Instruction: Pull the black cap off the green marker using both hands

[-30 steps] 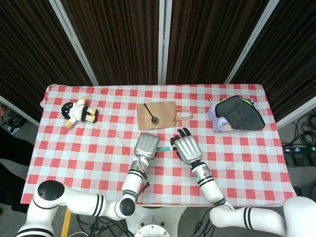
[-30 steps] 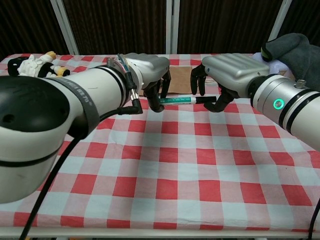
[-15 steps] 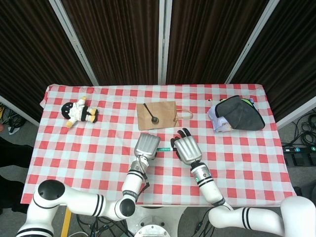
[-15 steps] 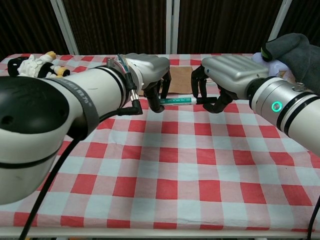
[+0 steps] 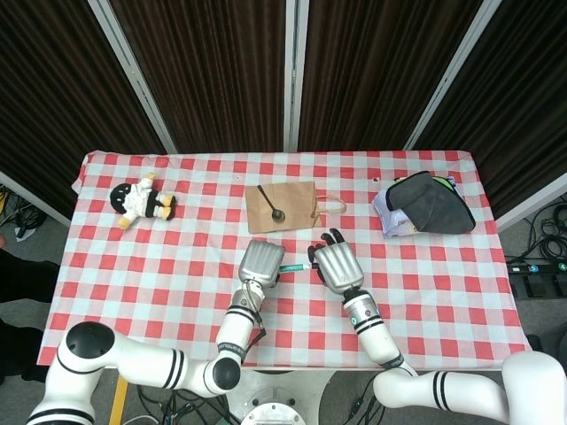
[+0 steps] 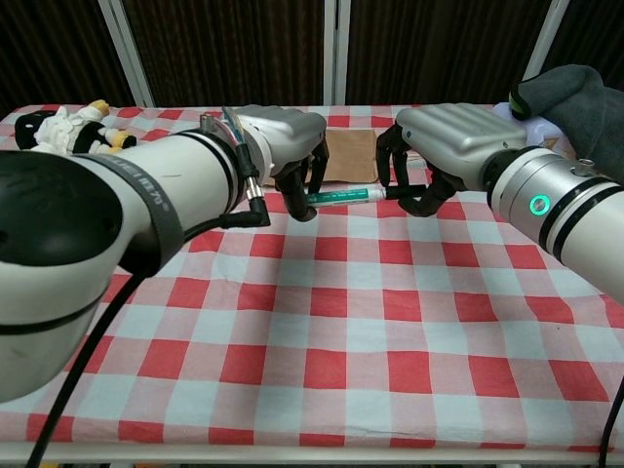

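The green marker [image 6: 343, 197] hangs level above the checked table [image 6: 331, 322], held between both hands. My left hand [image 6: 291, 154] grips its barrel end with fingers curled around it. Fingers of my right hand [image 6: 441, 144] close on the black cap [image 6: 398, 193] at the marker's other end. The cap still sits against the barrel. From the head view, a short green stretch of the marker [image 5: 296, 266] shows between the left hand [image 5: 263, 262] and the right hand [image 5: 335, 264]; the ends are hidden under the hands.
A brown paper bag [image 5: 292, 208] with a dark spoon [image 5: 270, 202] on it lies just behind the hands. A plush toy [image 5: 142, 199] sits far left, a grey pouch [image 5: 425, 205] over a white item far right.
My left hand has shifted slightly to the left with the marker, and the right hand's fingers have closed more tightly on the cap. A little more of the barrel shows between the hands.
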